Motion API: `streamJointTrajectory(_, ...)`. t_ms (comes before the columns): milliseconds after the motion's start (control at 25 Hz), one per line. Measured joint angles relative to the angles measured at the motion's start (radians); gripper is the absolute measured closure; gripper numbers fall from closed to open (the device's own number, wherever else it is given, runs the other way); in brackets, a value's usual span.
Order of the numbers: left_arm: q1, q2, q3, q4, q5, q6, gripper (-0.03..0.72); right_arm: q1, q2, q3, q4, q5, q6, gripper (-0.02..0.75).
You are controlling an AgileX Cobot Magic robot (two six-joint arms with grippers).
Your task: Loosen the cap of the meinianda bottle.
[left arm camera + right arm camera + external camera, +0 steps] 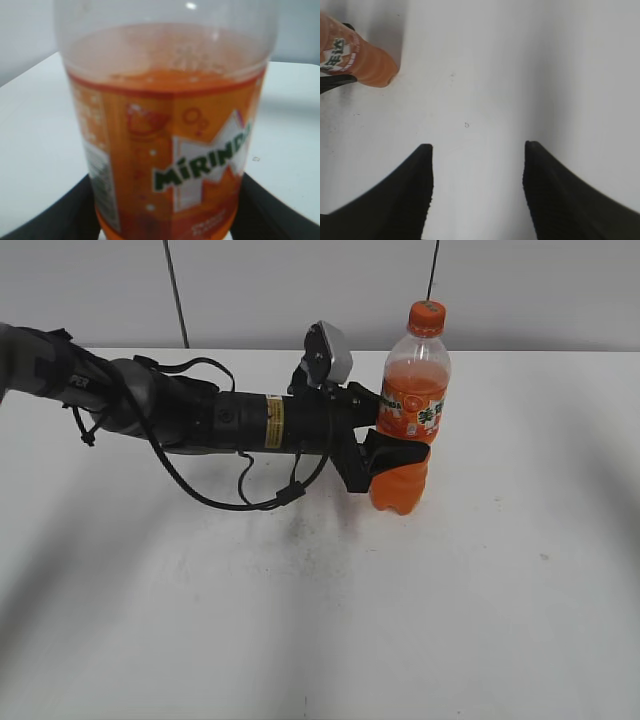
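One left claw (pixel 392 462) clamps the meinianda bottle (pixel 410 410) (upright).

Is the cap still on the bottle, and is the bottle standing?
Yes to both. The orange cap sits on top of the meinianda bottle, which stands upright on the table, held around its waist by the left gripper.

From the left wrist, the meinianda bottle (pixel 167 135) fills the view, soft and out of focus; its neck and cap run off the top edge, its base off the bottom. The small print on its label (pixel 100 175) is too blurred to read. The left gripper's fingers (pixel 272 210) show only as dark corners. From the right wrist, only the bottle's lower part shows, cut by the left edge.
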Motion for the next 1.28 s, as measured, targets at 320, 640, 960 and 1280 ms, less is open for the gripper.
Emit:
streamJointTrajectory(320, 0.0, 0.0, 0.0, 0.001, -0.002, 0.0, 0.256, 0.066, 0.259, -0.232, -0.004, 0.021, -0.003, 0.308)
streamJointTrajectory(640, 0.0, 0.0, 0.0, 0.005, -0.002, 0.0, 0.256, 0.334, 0.37, -0.386, 0.015, 0.025, 0.062, 0.308)
streamJointTrajectory(960, 0.0, 0.0, 0.0, 0.005, -0.001, 0.0, 0.256, 0.425, 0.499, -0.515, 0.018, 0.028, 0.177, 0.308)
streamJointTrajectory(1280, 0.0, 0.0, 0.0, 0.005, -0.001, 0.0, 0.256, 0.426, 0.531, -0.521, -0.015, 0.029, 0.19, 0.327)
